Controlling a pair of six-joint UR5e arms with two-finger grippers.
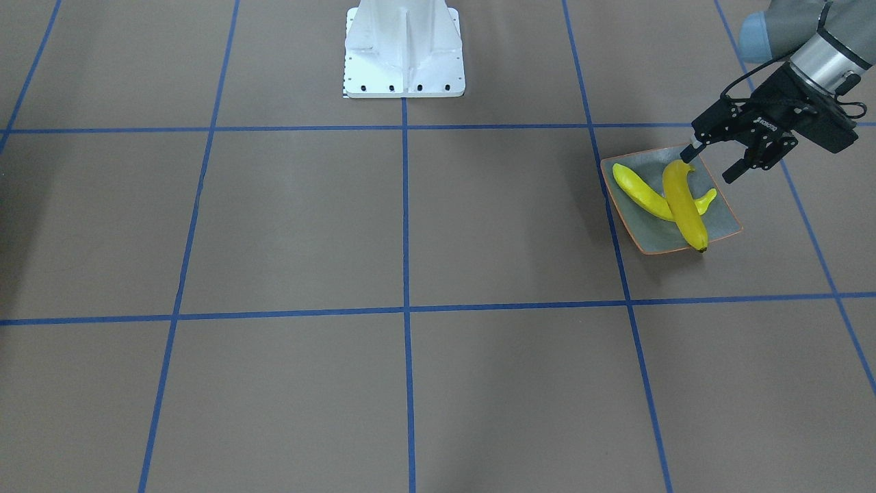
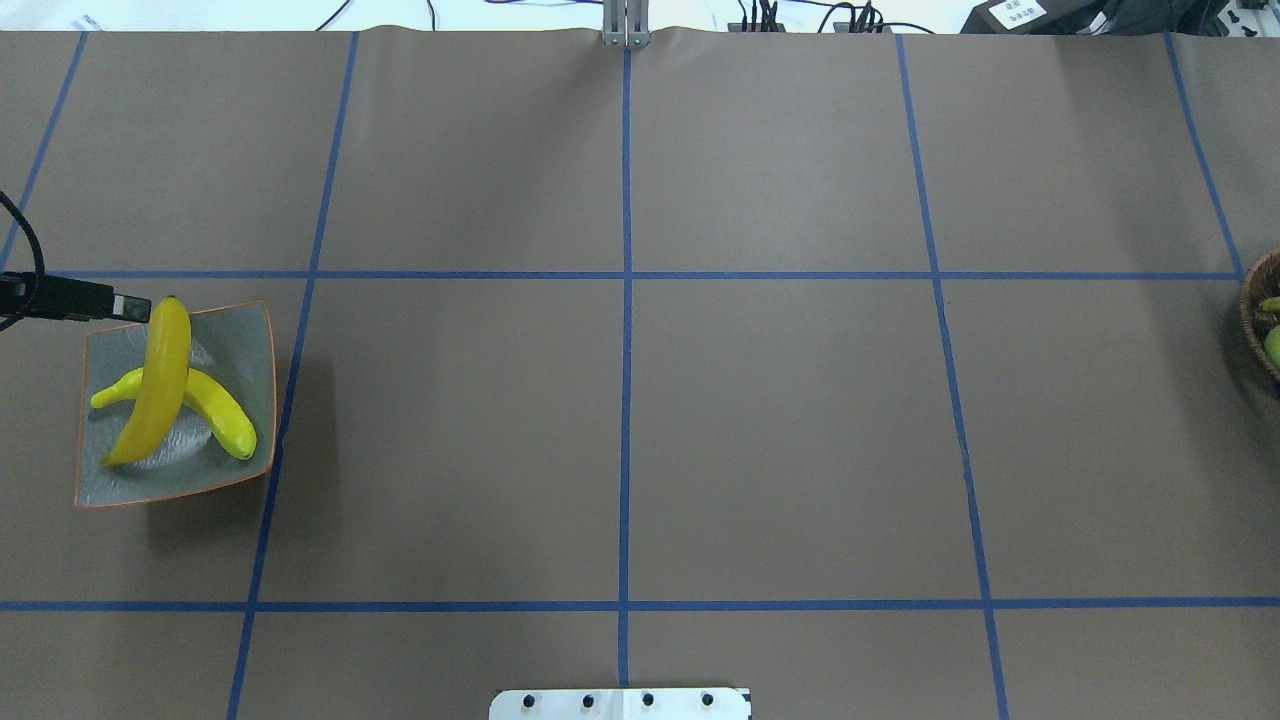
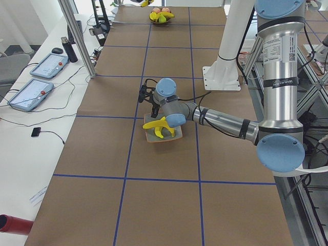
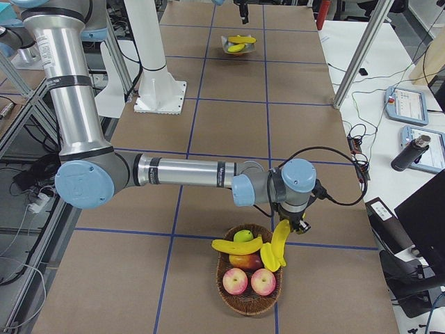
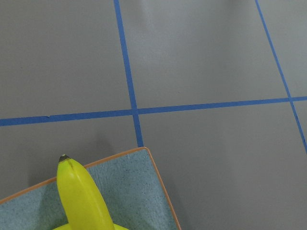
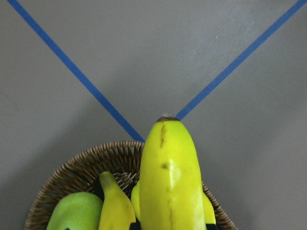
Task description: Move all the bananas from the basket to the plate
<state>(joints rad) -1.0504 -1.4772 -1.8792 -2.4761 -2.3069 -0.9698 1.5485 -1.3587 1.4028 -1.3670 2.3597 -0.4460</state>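
Two bananas lie crossed on the plate (image 1: pixel 655 236): the upper one (image 1: pixel 684 205) over the lower one (image 1: pixel 640 192). They also show in the overhead view (image 2: pixel 163 380). My left gripper (image 1: pixel 712 164) is open and empty, just above the plate's corner nearest the robot. My right gripper (image 4: pixel 295 221) is shut on a third banana (image 6: pixel 170 182) and holds it level over the wicker basket (image 4: pixel 250 308). Two more bananas lie in the basket.
The basket also holds two red apples (image 4: pixel 235 281) and a green fruit (image 6: pixel 74 213). It sits at the table's right edge (image 2: pixel 1262 320). The white robot base (image 1: pixel 404 51) stands at the table's near-robot side. Blue tape lines cross the brown table.
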